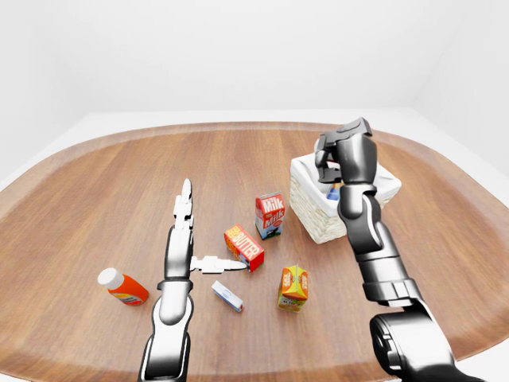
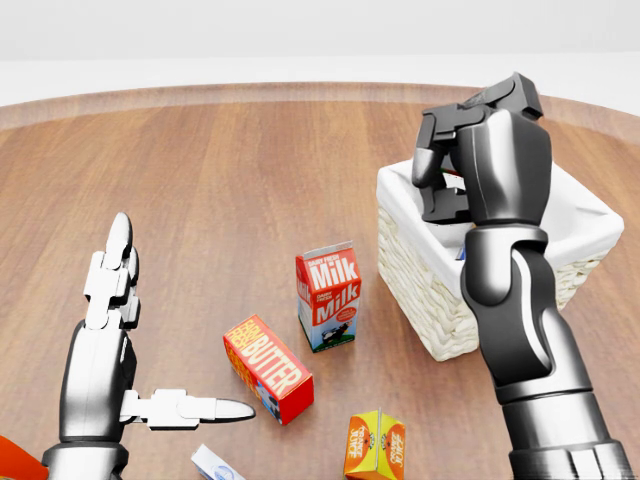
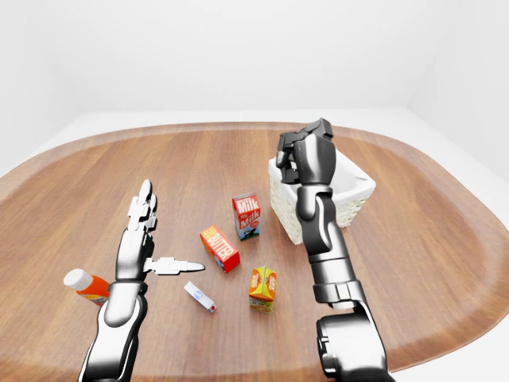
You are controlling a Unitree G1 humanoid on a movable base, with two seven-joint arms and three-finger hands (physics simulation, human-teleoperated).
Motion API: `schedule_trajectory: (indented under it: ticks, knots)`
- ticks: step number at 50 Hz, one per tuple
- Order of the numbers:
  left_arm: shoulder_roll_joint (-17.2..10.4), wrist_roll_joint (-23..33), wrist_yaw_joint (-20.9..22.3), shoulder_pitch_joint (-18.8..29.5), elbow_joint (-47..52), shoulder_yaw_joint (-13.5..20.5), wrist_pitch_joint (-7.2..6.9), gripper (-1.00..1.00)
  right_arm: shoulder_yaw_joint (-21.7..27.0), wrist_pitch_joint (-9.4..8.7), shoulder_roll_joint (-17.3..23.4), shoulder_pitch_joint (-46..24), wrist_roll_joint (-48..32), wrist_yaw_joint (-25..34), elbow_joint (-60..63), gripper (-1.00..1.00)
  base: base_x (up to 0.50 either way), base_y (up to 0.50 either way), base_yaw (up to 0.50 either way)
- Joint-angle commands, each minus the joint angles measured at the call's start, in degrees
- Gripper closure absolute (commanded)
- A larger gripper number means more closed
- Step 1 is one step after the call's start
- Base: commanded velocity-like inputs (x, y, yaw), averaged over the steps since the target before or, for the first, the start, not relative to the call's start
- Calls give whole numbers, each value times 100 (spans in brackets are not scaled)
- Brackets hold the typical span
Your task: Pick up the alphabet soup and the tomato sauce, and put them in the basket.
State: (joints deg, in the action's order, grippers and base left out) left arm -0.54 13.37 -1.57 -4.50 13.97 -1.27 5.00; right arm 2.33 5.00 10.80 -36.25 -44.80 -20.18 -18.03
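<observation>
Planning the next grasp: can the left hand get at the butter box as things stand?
Probably yes. The left hand is open beside the butter box, its thumb pointing at it, with only bare table between them.

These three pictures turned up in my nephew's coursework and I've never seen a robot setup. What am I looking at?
They are simulator renders from cameras on a humanoid robot's head, looking over its own arms: a head view and two eye views. On the wooden table lie a milk carton, a butter box, an orange carton, a bottle, a small white box and a white basket. The left hand is open and empty. The right hand hangs curled above the basket; whether it holds anything is unclear.
</observation>
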Motion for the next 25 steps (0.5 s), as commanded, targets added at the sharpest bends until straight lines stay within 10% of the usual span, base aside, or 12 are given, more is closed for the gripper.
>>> schedule_trajectory:
  ticks: [1, 25]
  knots:
    - [-3, 18, -6, 1, 1, 3, 0, -100, -75, 0, 233, -751, -601, -655, -1172, 100, 0, 0, 0]
    - [-2, 19, -8, 0, 2, 4, 0, -100, -343, 0, 611, -2525, -1220, -982, -4881, 100, 0, 0, 0]
